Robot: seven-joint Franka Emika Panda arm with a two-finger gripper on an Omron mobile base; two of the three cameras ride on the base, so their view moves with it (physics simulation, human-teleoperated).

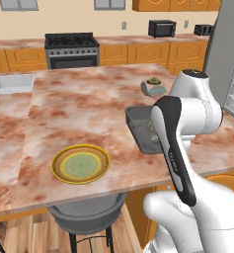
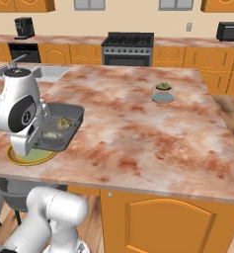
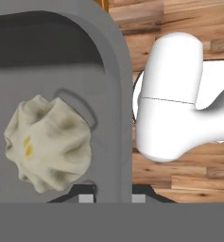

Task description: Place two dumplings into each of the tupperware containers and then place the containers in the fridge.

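Gripping the dark grey tupperware container [image 2: 59, 127] by its rim, your tool [image 3: 112, 197] is nearly closed. The tub sits slightly lifted over the desk [image 2: 138, 128] near its front edge, two dumplings [image 2: 64, 122] inside. A yellow-rimmed plate [image 1: 81, 163] lies just beside.

We are in a home kitchen: a marble-topped island table [image 1: 89, 99] with a sink [image 1: 10, 84], a black stove [image 1: 72, 49], a microwave [image 1: 162, 28], orange wooden cabinets [image 1: 148, 53] along the wall, a grey fridge [image 1: 227, 54], a stool [image 1: 86, 217] and a plank floor [image 3: 179, 19].
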